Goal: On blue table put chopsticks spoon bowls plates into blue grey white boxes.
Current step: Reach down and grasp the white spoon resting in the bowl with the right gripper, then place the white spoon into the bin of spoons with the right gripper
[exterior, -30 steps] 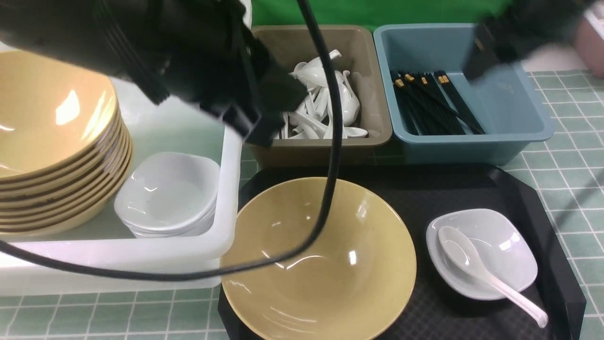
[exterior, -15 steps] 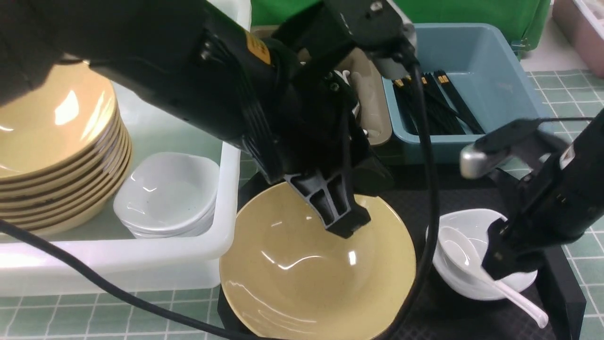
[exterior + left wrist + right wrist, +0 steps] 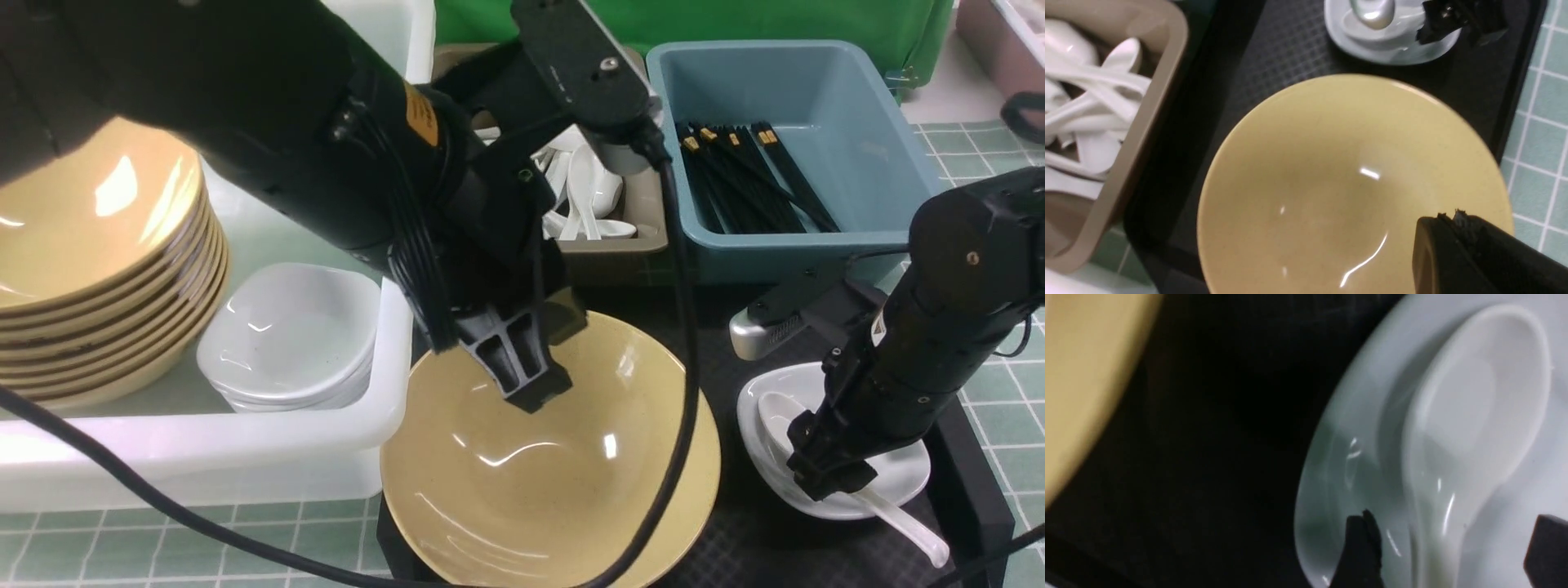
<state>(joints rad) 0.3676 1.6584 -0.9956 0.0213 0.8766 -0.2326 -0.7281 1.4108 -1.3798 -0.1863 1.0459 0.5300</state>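
Spoon pickup

Jaws of the right gripper (image 3: 820, 475) stood open astride the white spoon (image 3: 1466, 428) lying in the small dish (image 3: 904, 478); the left gripper (image 3: 522, 384), jaws shut, hung above the yellow bowl (image 3: 522, 498). Next likely needed a firm close on the handle.

White spoon (image 3: 774, 411) lies in a small white dish (image 3: 902, 476), its handle straddled by the right gripper (image 3: 826, 480); empty yellow bowl (image 3: 555, 490) sits beneath the left gripper (image 3: 526, 385).

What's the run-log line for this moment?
left hand: shut, over yellow bowl | right hand: open, astride spoon handle in white dish | nothing held
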